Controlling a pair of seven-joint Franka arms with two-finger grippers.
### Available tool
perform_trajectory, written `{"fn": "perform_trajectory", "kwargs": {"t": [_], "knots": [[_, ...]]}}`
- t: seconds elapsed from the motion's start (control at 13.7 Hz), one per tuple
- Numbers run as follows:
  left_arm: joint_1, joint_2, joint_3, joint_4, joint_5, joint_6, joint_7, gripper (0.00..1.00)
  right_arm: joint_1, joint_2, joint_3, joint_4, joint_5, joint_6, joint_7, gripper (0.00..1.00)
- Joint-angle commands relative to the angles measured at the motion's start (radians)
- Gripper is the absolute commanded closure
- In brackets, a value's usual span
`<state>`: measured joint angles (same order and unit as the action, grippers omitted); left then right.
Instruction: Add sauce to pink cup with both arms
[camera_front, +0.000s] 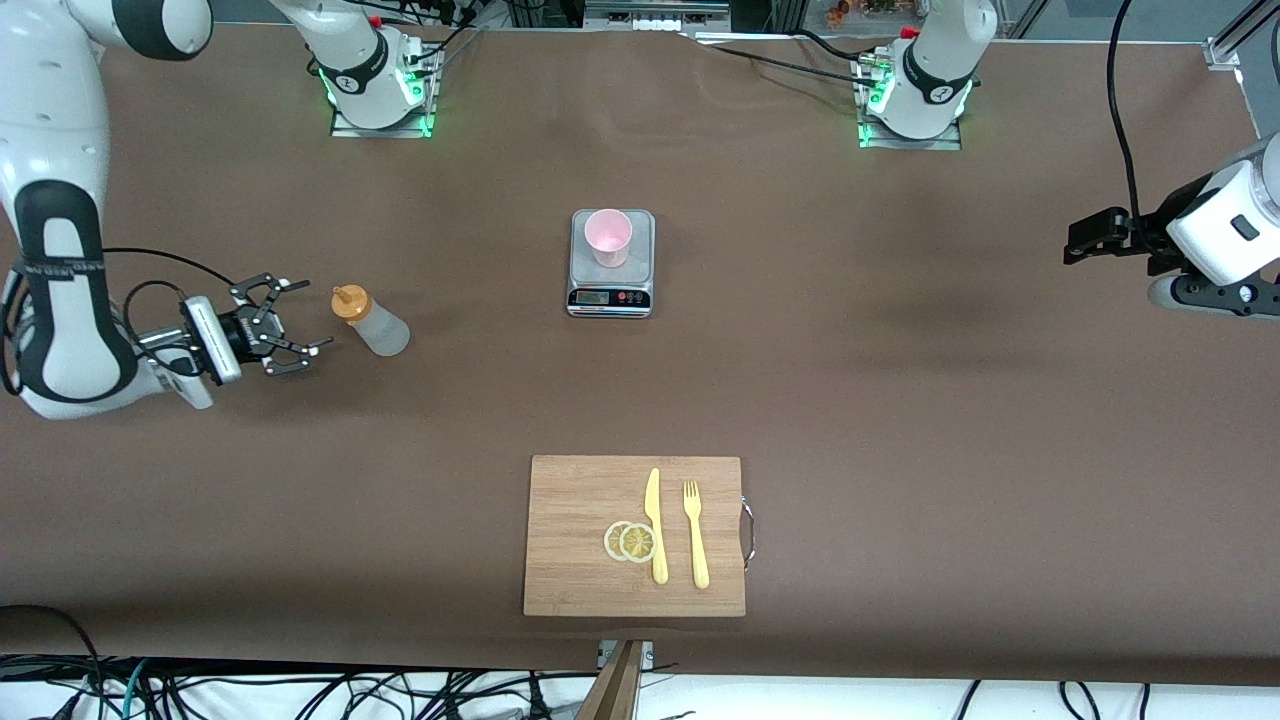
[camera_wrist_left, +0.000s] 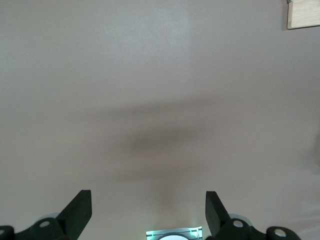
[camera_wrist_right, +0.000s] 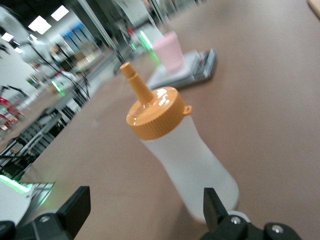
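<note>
The brown worktop (camera_front: 900, 400) carries everything. The right arm (camera_front: 60, 250) reaches in low from its end of the worktop, and the left arm (camera_front: 1225, 230) waits at its own end, raised above bare worktop.

A wooden cutting board (camera_front: 580, 540) lies near the front camera, at mid-length of the worktop. On it rest a yellow knife (camera_front: 655, 525) and a yellow fork (camera_front: 695, 535) side by side, with two lemon slices (camera_front: 630, 541) touching the knife on the side toward the right arm's end.

A grey kitchen scale (camera_front: 611, 290) sits farther from the front camera than the board, and the pink cup (camera_front: 608, 237) stands upright on its plate.

The sauce bottle (camera_front: 372, 320) stands on the worktop toward the right arm's end, well apart from the scale, its orange cap (camera_front: 349, 301) on. The right gripper (camera_front: 290, 320) sits just beside the bottle, jaws spread wide and holding nothing; in the right wrist view the bottle (camera_wrist_right: 187, 165) fills the space ahead of the two fingertips (camera_wrist_right: 75, 202) without touching them, and the cup (camera_wrist_right: 170, 50) shows past it.

The left gripper (camera_wrist_left: 148, 205) hovers with jaws released, nothing between them.
</note>
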<state>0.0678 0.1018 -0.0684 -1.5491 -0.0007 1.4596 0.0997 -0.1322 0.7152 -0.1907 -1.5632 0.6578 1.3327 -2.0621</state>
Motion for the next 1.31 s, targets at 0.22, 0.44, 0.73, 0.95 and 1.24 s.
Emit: {"fn": "perform_trajectory", "kwargs": {"t": [0.22, 0.44, 0.73, 0.95, 1.24], "knots": [[-0.003, 0.012, 0.001, 0.027, 0.010, -0.022, 0.012, 0.00, 0.218, -0.348, -0.029, -0.074, -0.309, 0.192, 0.683, 0.00], [-0.005, 0.015, -0.001, 0.026, 0.010, -0.022, 0.011, 0.00, 0.275, -0.428, 0.026, -0.084, -0.492, 0.278, 1.081, 0.00], [-0.005, 0.018, -0.001, 0.027, 0.010, -0.021, 0.009, 0.00, 0.270, -0.474, 0.105, -0.081, -0.619, 0.319, 1.633, 0.00], [-0.005, 0.016, -0.001, 0.027, 0.010, -0.022, 0.009, 0.00, 0.266, -0.523, 0.105, -0.078, -0.653, 0.316, 1.868, 0.00], [-0.006, 0.015, -0.001, 0.027, 0.010, -0.022, 0.008, 0.00, 0.208, -0.624, 0.103, -0.074, -0.666, 0.274, 2.088, 0.00]]}}
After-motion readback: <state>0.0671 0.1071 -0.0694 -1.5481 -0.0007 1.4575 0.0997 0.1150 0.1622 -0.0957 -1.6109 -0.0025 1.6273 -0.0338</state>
